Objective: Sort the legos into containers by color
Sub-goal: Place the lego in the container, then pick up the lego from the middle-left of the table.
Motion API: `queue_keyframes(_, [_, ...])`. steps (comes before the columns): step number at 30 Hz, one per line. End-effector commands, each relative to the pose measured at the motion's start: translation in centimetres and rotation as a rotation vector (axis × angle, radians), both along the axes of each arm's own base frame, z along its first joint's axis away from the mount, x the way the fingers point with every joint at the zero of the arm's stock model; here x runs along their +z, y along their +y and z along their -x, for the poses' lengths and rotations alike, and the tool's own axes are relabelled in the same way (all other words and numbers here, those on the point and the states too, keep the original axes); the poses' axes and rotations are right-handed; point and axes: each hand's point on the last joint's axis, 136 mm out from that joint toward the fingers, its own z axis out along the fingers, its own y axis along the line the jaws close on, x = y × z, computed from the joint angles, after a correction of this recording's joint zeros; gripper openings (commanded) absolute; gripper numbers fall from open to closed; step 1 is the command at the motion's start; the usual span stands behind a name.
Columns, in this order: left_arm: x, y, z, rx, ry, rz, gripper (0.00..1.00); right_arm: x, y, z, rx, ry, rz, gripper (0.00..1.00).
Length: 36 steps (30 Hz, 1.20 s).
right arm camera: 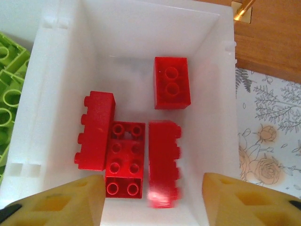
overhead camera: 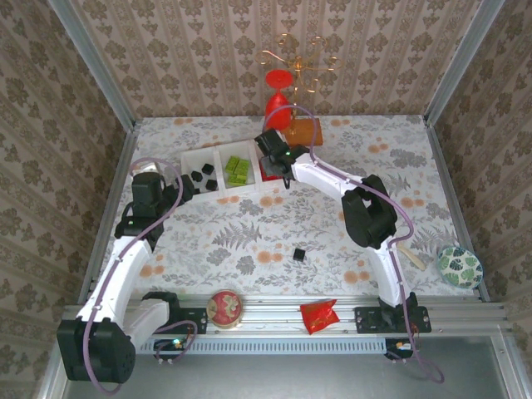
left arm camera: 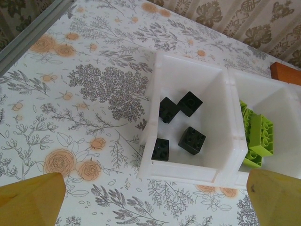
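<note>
Yellow fingers [right arm camera: 70, 205] of the right claw [right arm camera: 150, 183] hang spread and empty over the white tray's [right arm camera: 56, 94] right compartment, where four red bricks [right arm camera: 171, 82] lie. Green bricks [left arm camera: 258, 134] sit in the middle one and four black cubes [left arm camera: 190, 103] in the left, near the left claw [left arm camera: 154, 183], also spread wide and empty. One black cube [overhead camera: 298, 253] sits alone on the open tablecloth [overhead camera: 249, 233], well apart from the tray, and from the tin [overhead camera: 224, 306] and packet [overhead camera: 318, 314] at the near rail.
</note>
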Motion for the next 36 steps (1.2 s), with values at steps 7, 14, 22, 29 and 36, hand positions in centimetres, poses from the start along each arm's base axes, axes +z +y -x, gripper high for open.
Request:
queue_keyframes(7, [0.1,-2.0,0.3,-0.094,0.013,-0.061,1.00,3.4,-0.6,0.3,-0.023,-0.064,-0.027,0.69])
queue_keyframes(14, [-0.1,-4.3,1.2,-0.168,0.023,-0.124,1.00,5.2,-1.4,2.7,-0.043,-0.082,-0.078,0.77])
queue_keyframes(22, [-0.3,-8.7,1.9,-0.296,-0.002,-0.173,1.00,5.9,-5.0,6.5,-0.165,-0.071,-0.110,0.86])
queue_keyframes(29, [-2.1,-15.6,4.1,-0.519,0.038,-0.176,1.00,5.4,-9.5,10.5,-0.294,-0.054,-0.097,1.00])
queue_keyframes(36, [-5.2,-20.6,7.7,-0.621,0.200,-0.143,1.00,4.2,-14.5,13.5,-0.438,-0.010,-0.045,1.00])
